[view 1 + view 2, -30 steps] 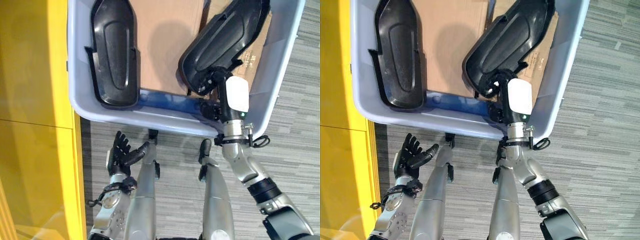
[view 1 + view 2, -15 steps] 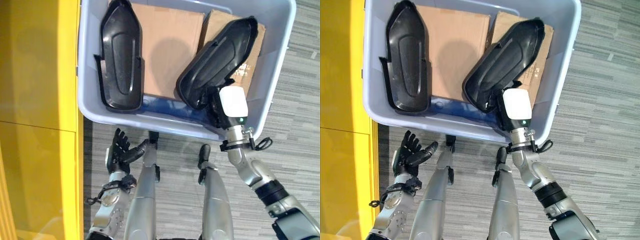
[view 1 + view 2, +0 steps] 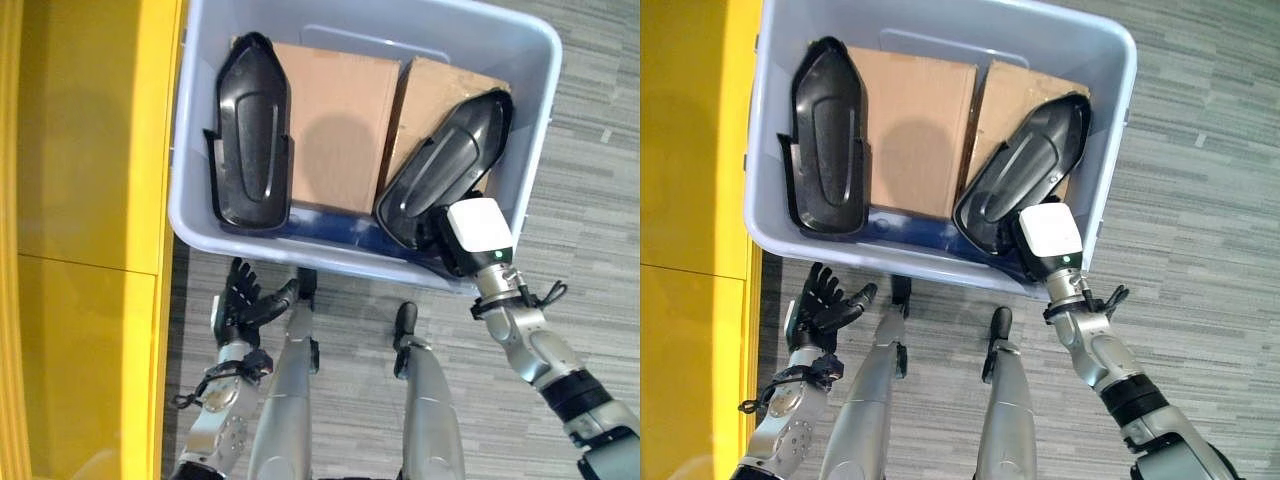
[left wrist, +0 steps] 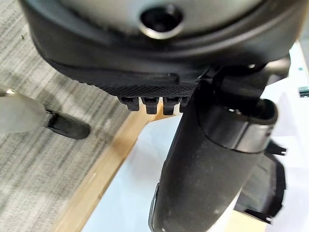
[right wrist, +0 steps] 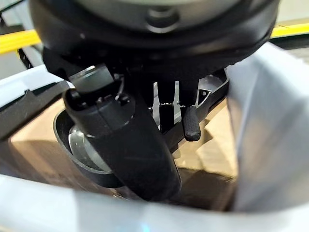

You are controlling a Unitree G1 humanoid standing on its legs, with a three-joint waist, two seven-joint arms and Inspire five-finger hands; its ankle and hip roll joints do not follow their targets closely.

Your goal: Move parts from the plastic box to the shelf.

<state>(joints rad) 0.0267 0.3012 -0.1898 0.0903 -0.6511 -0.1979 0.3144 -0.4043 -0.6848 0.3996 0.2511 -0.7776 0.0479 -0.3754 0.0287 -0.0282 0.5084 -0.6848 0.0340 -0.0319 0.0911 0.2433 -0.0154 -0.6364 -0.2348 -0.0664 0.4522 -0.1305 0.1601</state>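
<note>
The robot's right hand reaches over the near wall of the pale blue-grey plastic box and sits at the near end of a black moulded plastic part. This long shell-shaped piece leans tilted inside the box, rising away from the hand toward the far right corner. In the right wrist view the thumb lies across the part's rounded rim and the fingers curl against its inner ribs, so the hand is closed on that part. Two brown cardboard boxes stand in the plastic box beyond the hand. A second black moulded plastic part lies well to the left of the right hand, along the box's left wall. The left hand hangs outside the box, below its near wall, with fingers spread and relaxed, holding nothing. A yellow shelf surface stands just left of it.
</note>
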